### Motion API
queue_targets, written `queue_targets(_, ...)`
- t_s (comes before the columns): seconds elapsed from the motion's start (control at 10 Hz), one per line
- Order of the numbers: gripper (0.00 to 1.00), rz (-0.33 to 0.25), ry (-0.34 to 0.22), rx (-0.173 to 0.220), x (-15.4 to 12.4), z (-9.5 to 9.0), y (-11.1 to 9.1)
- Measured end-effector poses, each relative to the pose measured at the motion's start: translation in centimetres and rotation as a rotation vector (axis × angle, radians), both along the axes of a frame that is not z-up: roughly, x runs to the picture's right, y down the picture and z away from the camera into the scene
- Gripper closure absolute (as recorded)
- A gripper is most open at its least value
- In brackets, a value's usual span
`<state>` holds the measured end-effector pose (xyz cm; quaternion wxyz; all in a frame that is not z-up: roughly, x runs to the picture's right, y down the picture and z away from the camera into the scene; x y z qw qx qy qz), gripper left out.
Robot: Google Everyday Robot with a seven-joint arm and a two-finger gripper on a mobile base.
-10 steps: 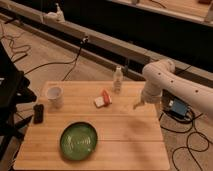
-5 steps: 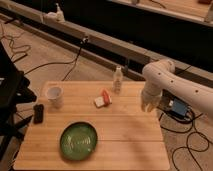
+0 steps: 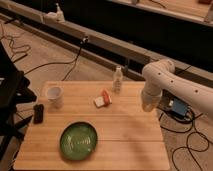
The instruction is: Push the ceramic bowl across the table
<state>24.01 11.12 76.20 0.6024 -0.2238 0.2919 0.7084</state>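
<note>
The ceramic bowl point(image 3: 78, 140), wide, shallow and glossy green, sits on the light wooden table point(image 3: 125, 135) near its front left. My gripper point(image 3: 146, 106) hangs at the end of the white arm point(image 3: 162, 75) over the table's right edge. It is far to the right of the bowl and does not touch it.
A white cup point(image 3: 54, 96) and a small dark object point(image 3: 38, 113) stand at the table's left. A red and white item point(image 3: 103, 98) and a small bottle point(image 3: 118, 79) are at the back middle. A blue box point(image 3: 178, 108) and cables lie on the floor to the right. A long bench point(image 3: 100, 42) runs behind.
The arm's end with the gripper has stayed in place, near the table's right edge. The bowl and the other items have not moved.
</note>
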Motion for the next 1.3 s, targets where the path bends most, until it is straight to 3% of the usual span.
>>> queue_targets(0.3,1.00,-0.075,-0.028,-0.005,-3.6,1.3,-0.2)
queue_targets(0.5,1.00,-0.125,-0.075,-0.047,-6.9,2.2,2.0)
queue_targets(0.7,1.00,-0.139,-0.147,-0.097,-10.9,2.9,4.4)
queue_targets(1.0,1.00,-0.208,-0.341,-0.181,-19.6,1.0,9.0)
queue_targets(1.1,1.00,-0.226,-0.375,-0.192,-20.9,0.4,9.8)
queue_targets(1.3,1.00,-0.224,-0.373,-0.192,-20.7,0.4,9.8)
